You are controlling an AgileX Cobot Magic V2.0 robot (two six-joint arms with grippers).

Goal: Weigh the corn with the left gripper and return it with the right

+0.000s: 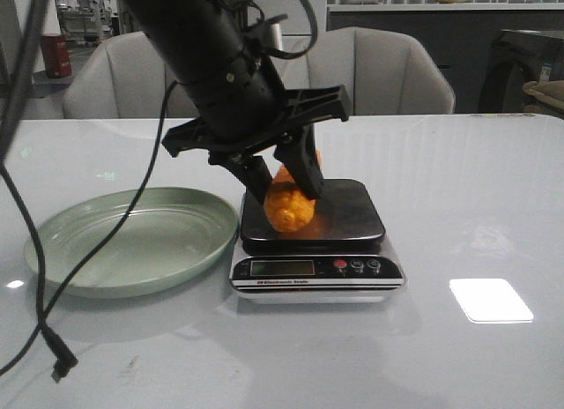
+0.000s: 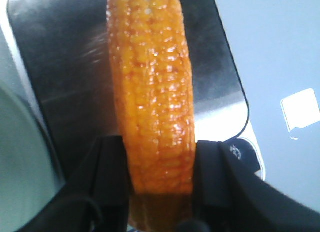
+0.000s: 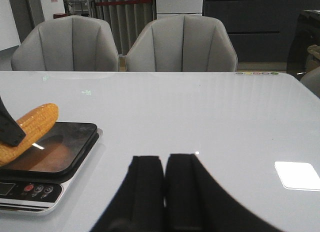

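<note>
The orange-yellow corn point(image 1: 291, 206) is tilted over the black platform of the kitchen scale point(image 1: 352, 217), its near end low and its far end raised. I cannot tell whether it touches the platform. My left gripper point(image 1: 289, 196) is shut on the corn, one finger on each side. In the left wrist view the fingers point(image 2: 107, 177) press the cob point(image 2: 152, 92) near its end. In the right wrist view the corn point(image 3: 30, 124) and the scale point(image 3: 65, 157) are at the left. My right gripper point(image 3: 165, 159) is shut and empty, high over the table, away from the scale.
A pale green plate point(image 1: 132, 241) lies left of the scale, touching its edge. A black cable point(image 1: 53, 338) hangs over the table's front left. Grey chairs point(image 1: 388, 70) stand behind the table's far edge.
</note>
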